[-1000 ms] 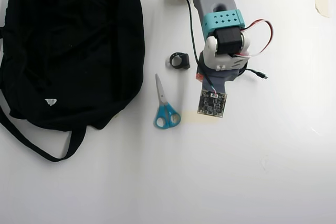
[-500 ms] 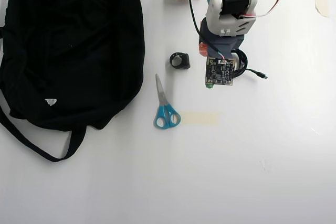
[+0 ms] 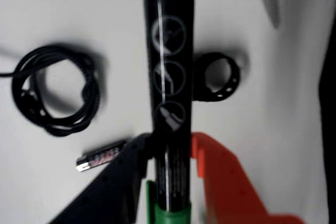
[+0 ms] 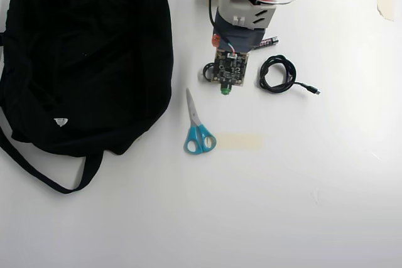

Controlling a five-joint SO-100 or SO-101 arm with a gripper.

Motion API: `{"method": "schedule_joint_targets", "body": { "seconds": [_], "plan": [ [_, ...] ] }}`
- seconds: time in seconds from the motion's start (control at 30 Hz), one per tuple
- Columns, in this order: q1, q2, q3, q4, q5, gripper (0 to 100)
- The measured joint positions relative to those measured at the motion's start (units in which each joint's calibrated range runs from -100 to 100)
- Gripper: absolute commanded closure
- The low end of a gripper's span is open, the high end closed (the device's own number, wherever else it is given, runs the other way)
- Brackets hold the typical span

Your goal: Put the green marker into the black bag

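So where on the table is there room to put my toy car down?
The whole lower part of the table, below the scissors, is bare, and so is the right side past the coiled cable. It is crowded up top, around the gripper holding the green marker, and the black bag fills the left.

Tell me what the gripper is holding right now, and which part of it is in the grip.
The gripper holds the green marker, clamped on the lower part of its dark barrel, just above the green end farthest from the camera; the rest of the barrel sticks out ahead.

green marker point(image 3: 169, 93): black, green ends, white icons | scissors point(image 4: 198, 131): blue handles | black bag point(image 4: 81, 54): apparently plain black
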Motion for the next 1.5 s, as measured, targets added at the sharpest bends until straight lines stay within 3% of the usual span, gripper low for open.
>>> {"method": "schedule_joint_targets", "body": {
  "seconds": [0.33,0.77,0.97,1.17,1.4,1.43,1.5],
  "plan": [
    [14.8,0.0,0.0,0.0,0.0,98],
    [42.2,0.0,0.0,-0.2,-0.2,98],
    [54.5,7.6,-0.2,-10.7,-0.2,98],
    [56.2,22.8,-14.5,-14.3,0.0,98],
    [57.6,23.8,-17.0,-12.7,0.4,97],
    [57.6,23.8,-17.0,-12.7,0.4,96],
    [57.6,23.8,-17.0,-12.6,0.4,84]
  ]
}}
